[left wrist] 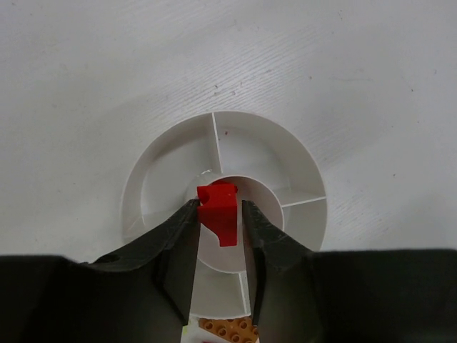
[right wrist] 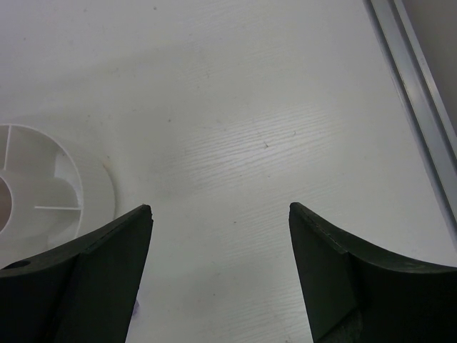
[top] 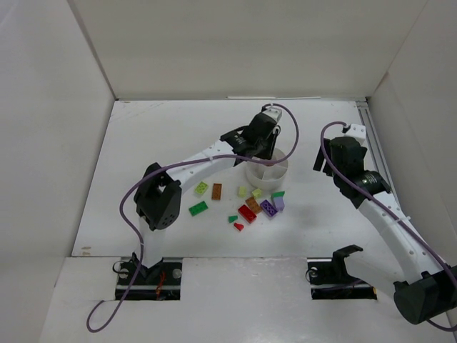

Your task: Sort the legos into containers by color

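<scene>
The left end effector (left wrist: 219, 206) pinches a glossy red plastic brick (left wrist: 223, 223) over the round white wedge-divided tub (left wrist: 271, 150), far rim partly hidden; the right end effector (right wrist: 221, 218) gapes empty.

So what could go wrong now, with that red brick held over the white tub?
The red brick hangs in the left gripper over the small middle circle of the tub, near several dividing walls. If dropped, it may bounce into the wrong section. Lowering further could also nudge the tub toward the loose bricks beside it.
</scene>
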Available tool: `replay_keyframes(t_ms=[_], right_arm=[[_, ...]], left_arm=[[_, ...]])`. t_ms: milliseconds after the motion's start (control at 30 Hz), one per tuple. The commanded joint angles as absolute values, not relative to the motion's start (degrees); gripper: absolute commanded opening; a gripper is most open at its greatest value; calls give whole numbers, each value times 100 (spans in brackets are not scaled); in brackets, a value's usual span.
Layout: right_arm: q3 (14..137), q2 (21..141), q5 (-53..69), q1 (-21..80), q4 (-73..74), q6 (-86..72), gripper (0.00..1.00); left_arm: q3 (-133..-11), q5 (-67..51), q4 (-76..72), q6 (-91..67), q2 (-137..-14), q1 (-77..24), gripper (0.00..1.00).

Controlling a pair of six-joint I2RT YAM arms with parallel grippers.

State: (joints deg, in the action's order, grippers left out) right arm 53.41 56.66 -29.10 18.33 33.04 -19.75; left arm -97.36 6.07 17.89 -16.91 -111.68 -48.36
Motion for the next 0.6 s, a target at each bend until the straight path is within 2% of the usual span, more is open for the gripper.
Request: replay_keyframes(t_ms=[0,33,67,133,200,300,367,433,467,567], right_arm=[[5273,5625,-2900,1793,3208,-1925,82],[5273,5625,-2848,1793,3208,-1925,82],[5273,5625,-2848,1793,3208,-1925,82],[5273,5572,-2848,1793,3208,-1925,82],[5273,5511,-2777,1793,3208,-1855,82],[5221,5354,-2523,1793,3068,-1609,82],[5151,5248,-2243,1793,2936,-1399,82],[5089,5133,-2057,2003,2717,-1153,82],[5019,5055,-1909,2117,2646,-1064,82],[5019,5106,-1636,2749,2401,-653,82]], left_arm=[[-9650,808,1740,-1723,-10978,-4931,28],[-9581,809,1740,-1723,-10908,-4931,29],[-9510,809,1688,-1723,-10907,-4931,37],[-9510,809,1688,-1723,-10794,-4931,37],[-9510,809,1688,-1792,-10723,-4931,45],[-9457,878,1688,-1854,-10573,-4931,48],[-9291,879,1688,-1968,-10249,-4931,53],[-8897,879,1434,-1969,-9655,-4931,62],[-8738,879,1354,-1969,-9416,-4931,79],[-8123,984,1248,-2030,-8434,-4931,91]])
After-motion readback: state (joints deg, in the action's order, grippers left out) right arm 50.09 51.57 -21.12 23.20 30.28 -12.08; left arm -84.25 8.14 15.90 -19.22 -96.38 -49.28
